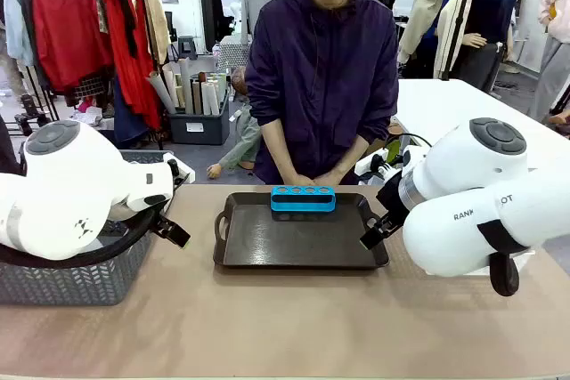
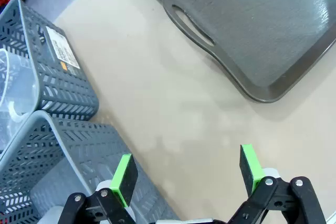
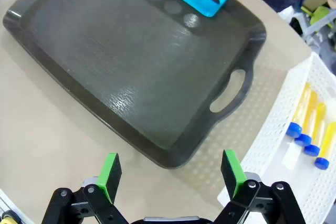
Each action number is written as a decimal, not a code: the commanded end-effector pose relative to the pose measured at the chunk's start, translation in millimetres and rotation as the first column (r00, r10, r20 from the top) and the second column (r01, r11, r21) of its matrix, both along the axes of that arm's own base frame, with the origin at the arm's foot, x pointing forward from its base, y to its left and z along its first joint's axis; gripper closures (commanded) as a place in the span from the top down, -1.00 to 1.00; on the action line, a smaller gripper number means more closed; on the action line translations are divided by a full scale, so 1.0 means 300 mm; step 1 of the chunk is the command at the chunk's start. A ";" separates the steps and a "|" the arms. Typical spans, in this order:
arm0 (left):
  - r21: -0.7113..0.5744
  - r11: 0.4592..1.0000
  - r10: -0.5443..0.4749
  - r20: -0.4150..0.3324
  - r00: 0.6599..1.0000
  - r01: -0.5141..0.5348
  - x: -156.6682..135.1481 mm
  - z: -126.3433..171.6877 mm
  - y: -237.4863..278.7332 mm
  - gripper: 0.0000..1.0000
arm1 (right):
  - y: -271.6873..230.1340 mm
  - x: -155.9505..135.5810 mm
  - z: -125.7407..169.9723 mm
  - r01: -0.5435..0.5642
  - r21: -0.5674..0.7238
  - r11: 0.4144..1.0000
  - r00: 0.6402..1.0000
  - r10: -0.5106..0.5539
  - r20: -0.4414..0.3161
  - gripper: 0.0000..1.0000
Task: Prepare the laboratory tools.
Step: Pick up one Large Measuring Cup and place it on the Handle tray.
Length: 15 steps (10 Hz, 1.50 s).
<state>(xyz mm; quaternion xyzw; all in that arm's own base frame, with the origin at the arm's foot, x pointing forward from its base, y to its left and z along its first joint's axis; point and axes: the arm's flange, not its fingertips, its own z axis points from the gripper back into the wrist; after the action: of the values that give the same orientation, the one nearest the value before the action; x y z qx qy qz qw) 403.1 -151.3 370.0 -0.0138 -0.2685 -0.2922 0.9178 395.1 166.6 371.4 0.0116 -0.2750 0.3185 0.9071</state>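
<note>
Beige table [image 1: 285, 327] carries everything here. At its middle lies a dark grey tray [image 1: 294, 246] with a cut-out handle at each short end, its long sides running left to right in the front view. On the robot's left stand two grey mesh baskets [image 2: 63, 90], side by side. The farther one holds a clear plastic vessel [image 2: 11, 95] that is cut by the picture's edge, so I cannot tell which way it points. On the right a white mesh basket [image 3: 291, 150] sits just beside the tray.

Left gripper [image 2: 186, 163] hangs over bare table between the grey baskets and the tray's handle. Its green pads are spread wide apart, with nothing between them and nothing touched. Right gripper [image 3: 169, 161] is likewise spread wide and empty-handed, above the table by the tray's corner, near the white basket.

Inside the tray, against its far rim and just in front of the person's clasped hands [image 1: 312, 175], rests the blue rack [image 1: 303, 198]. Its long axis lies along that rim, across the table, and its four holes face up.

Four amber tubes [image 3: 311, 121] lie flat in the white basket, side by side and parallel. Their blue caps all point towards the right gripper.
</note>
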 end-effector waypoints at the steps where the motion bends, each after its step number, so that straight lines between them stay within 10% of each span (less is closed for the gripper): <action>1: 0.000 1.000 0.000 0.000 1.000 0.000 0.000 0.000 0.000 1.00 | 0.000 0.000 0.000 0.000 0.000 1.000 1.000 0.000 0.000 1.00; 15: 0.000 1.000 0.000 0.000 1.000 0.000 0.000 0.000 0.000 1.00 | 0.000 0.000 0.000 0.000 0.000 1.000 1.000 0.000 0.000 1.00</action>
<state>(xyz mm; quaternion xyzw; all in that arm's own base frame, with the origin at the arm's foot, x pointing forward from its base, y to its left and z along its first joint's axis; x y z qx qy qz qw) 403.1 -151.4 370.0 -0.0137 -0.2685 -0.2923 0.9178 395.1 166.7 371.3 0.0114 -0.2750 0.3188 0.9070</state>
